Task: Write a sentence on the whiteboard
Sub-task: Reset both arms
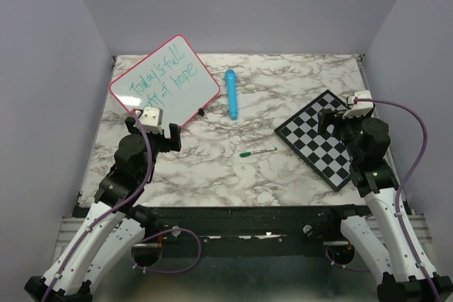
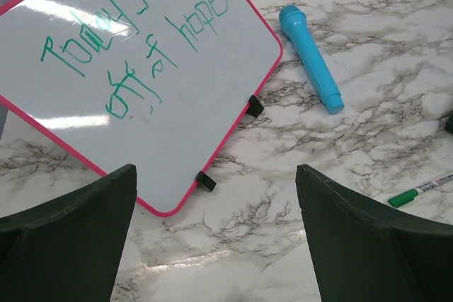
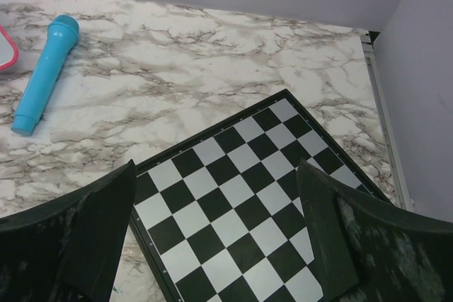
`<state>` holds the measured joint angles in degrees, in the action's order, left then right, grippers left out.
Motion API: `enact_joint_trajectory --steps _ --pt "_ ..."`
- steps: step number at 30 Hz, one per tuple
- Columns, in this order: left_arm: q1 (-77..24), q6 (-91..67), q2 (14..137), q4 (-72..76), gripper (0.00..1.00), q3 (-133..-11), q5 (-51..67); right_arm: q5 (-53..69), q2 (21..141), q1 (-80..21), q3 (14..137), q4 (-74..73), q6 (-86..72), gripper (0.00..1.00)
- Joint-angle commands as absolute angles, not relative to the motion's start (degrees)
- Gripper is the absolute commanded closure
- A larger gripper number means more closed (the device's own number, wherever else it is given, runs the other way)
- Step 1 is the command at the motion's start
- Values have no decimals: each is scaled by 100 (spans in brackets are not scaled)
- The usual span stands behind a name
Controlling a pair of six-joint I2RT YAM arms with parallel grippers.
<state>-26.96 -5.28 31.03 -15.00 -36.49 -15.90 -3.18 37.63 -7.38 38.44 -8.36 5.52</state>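
Observation:
The whiteboard point(image 1: 164, 81), white with a pink-red rim, lies tilted at the back left of the marble table point(image 1: 212, 167). On it stands the sentence point(image 1: 160, 76) in green marker, two lines that read about "Today's full of hope". The left wrist view shows the whiteboard point(image 2: 134, 76) and its sentence point(image 2: 134, 40) too. My left gripper point(image 1: 157, 126) hangs open over the board's near corner, nothing between its fingers point(image 2: 71, 238). My right gripper point(image 1: 338, 119) is open above the chessboard, holding nothing. A green marker point(image 1: 256, 152) lies loose mid-table.
A blue toy microphone point(image 1: 231, 94) lies right of the whiteboard. The black-and-white chessboard point(image 1: 318, 136) sits at the right, near the table's right edge. Grey walls close in the back and both sides. The marker point(image 2: 422, 190) shows at the right edge of the left wrist view.

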Motion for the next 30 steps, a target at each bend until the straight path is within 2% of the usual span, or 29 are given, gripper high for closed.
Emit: enact_joint_trajectory --steps 1,30 --pt "-2663 -448 3032 -1433 1 -3630 -1521 -527 3876 -703 3735 -659 624 0" --pt "-2654 -510 3015 -1556 1 -3718 -1389 -554 4315 -598 3709 -650 712 0"
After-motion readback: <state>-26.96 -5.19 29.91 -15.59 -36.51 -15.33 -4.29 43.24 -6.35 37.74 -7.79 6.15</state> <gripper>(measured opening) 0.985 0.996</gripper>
